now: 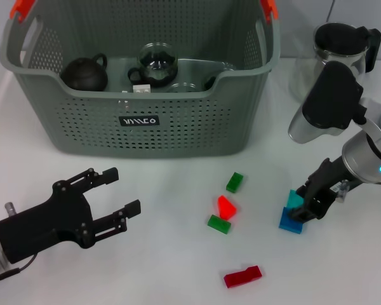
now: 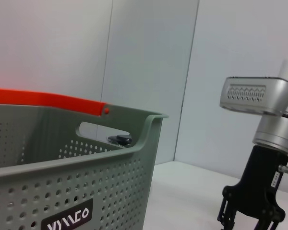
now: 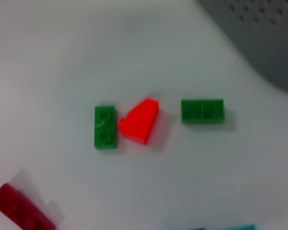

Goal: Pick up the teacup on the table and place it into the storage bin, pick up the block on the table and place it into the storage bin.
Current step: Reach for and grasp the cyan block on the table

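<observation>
The storage bin (image 1: 140, 121), a grey-green perforated basket with orange clips, stands at the back; its wall fills the lower left of the left wrist view (image 2: 72, 191). Inside lie a clear glass teacup (image 1: 157, 63) and a dark round teapot (image 1: 84, 73). Several blocks lie in front: two green ones (image 1: 234, 182) (image 1: 218, 223), a bright red one (image 1: 227, 206), a dark red one (image 1: 242, 276). At the right a teal block (image 1: 294, 199) lies beside a blue block (image 1: 290, 222). My right gripper (image 1: 303, 208) stands open, down at the teal block. My left gripper (image 1: 117, 194) hangs open at the lower left, holding nothing.
A glass teapot with a black lid (image 1: 340, 44) stands at the back right, behind my right arm. The right wrist view looks down on the green blocks (image 3: 105, 126) (image 3: 202, 110), the red block (image 3: 139, 120) and the dark red one (image 3: 21, 208).
</observation>
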You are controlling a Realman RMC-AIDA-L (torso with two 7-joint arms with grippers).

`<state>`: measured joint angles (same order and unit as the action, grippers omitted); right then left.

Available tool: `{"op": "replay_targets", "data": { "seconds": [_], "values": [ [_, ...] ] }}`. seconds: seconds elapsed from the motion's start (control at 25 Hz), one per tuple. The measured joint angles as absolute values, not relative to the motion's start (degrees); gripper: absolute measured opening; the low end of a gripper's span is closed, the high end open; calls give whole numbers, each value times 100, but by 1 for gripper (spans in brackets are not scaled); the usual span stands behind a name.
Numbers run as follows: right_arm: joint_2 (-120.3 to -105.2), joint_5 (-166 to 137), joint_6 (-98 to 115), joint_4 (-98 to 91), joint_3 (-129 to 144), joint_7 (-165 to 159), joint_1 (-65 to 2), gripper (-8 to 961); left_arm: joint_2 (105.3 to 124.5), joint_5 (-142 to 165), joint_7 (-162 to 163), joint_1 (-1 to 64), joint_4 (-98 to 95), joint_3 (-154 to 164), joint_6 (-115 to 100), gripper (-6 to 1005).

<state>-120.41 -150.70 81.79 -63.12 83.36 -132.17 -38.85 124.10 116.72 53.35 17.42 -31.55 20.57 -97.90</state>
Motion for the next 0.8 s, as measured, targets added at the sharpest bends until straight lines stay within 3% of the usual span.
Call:
{"op": "replay_targets", "data": {
  "seconds": [0.32, 0.8],
  "values": [
    [-12017, -15381, 8363, -6893, 8273, -13311, -3644, 514, 12410, 11686, 5335, 1740, -3155, 2057, -9782, 766],
    [-12030, -15612, 8715, -7072, 8183, -13106, -3494, 667, 12410, 11684, 5335, 1790, -3152, 2057, -9772, 767]
  ]
}}
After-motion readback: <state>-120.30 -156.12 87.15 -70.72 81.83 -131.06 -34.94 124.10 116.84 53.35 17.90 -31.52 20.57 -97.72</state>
